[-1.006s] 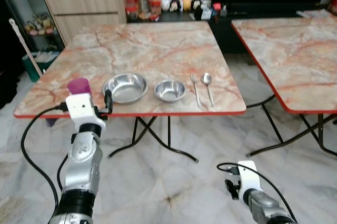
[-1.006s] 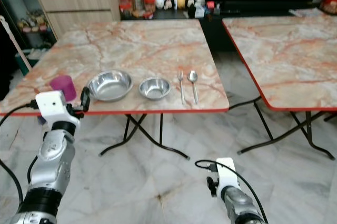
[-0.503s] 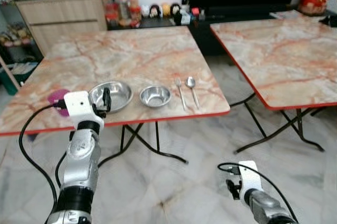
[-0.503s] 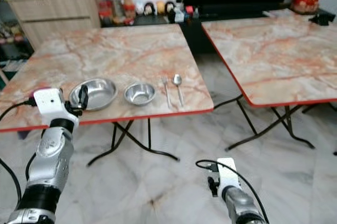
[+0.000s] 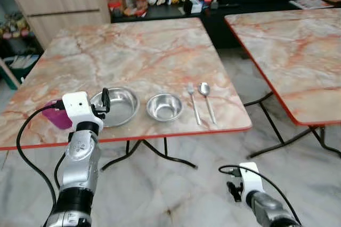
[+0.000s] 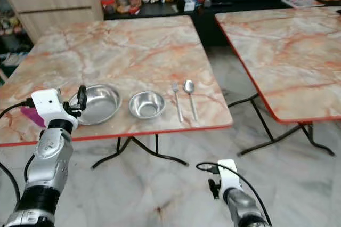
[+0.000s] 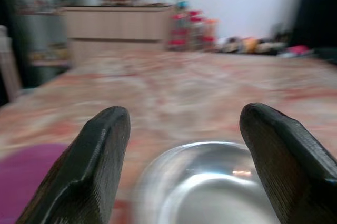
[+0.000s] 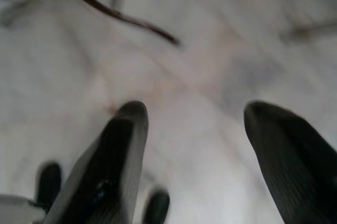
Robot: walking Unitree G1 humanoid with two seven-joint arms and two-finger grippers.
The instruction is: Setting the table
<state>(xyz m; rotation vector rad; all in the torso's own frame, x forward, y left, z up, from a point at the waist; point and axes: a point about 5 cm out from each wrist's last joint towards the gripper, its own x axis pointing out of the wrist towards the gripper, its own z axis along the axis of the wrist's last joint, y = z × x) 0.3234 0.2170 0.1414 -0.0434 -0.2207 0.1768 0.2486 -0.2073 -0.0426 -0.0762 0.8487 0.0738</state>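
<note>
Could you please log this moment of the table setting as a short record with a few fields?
table: marble-pattern top with red edge
row on table: purple cup, large steel bowl, small steel bowl, fork, spoon
left gripper: open, raised at the table's near edge, pointed at the large steel bowl, holding nothing
right gripper: open, hanging low over the floor, idle

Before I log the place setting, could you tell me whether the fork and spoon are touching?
Apart. In the left eye view a strip of tabletop shows between the fork and the spoon.
</note>
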